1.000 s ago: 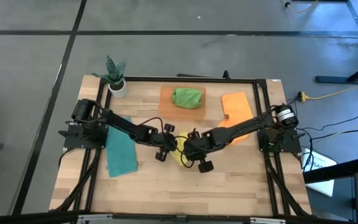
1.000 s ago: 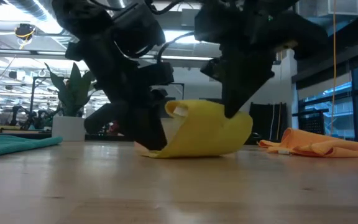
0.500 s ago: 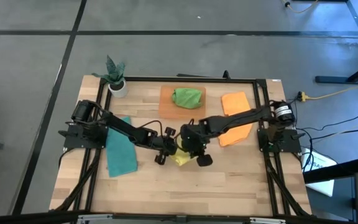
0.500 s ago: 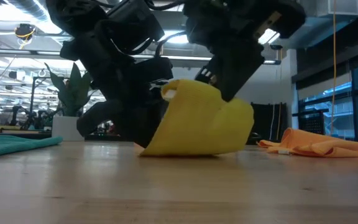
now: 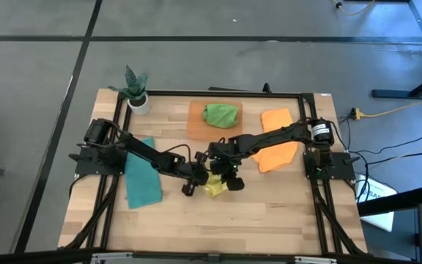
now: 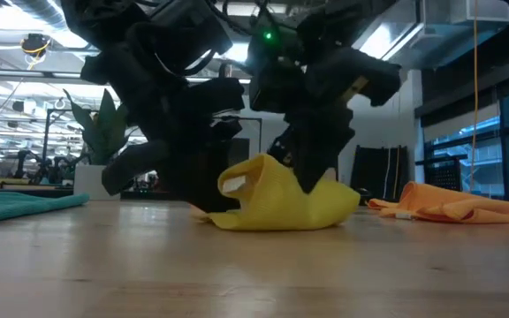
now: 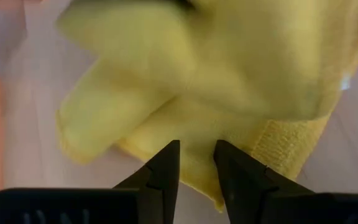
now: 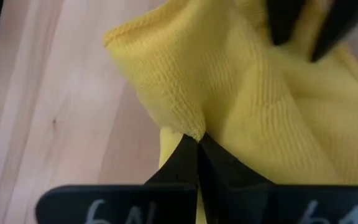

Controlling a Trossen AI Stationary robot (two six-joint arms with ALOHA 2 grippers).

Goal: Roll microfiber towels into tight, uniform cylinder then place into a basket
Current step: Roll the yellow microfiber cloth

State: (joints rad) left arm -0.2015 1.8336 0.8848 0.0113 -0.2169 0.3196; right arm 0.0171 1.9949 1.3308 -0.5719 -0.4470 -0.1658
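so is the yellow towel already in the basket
No, the yellow towel lies on the bare table, apart from the basket.

Four towels: one yellow [image 5: 215, 188], one green [image 5: 220, 114], one teal [image 5: 142, 181], one orange [image 5: 278, 130]; one basket [image 5: 195, 122]; one plant [image 5: 135, 89].

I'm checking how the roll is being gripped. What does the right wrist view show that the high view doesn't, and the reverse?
Only the right wrist view shows the right gripper pinched shut on a fold of the yellow towel, with the ribbed weave clear.

Only the high view shows the layout: the green towel in the basket, the teal towel on the left, the orange towel on the right, the plant at the far left corner, and the left gripper beside the yellow towel.

Both show the yellow towel on the wooden table.
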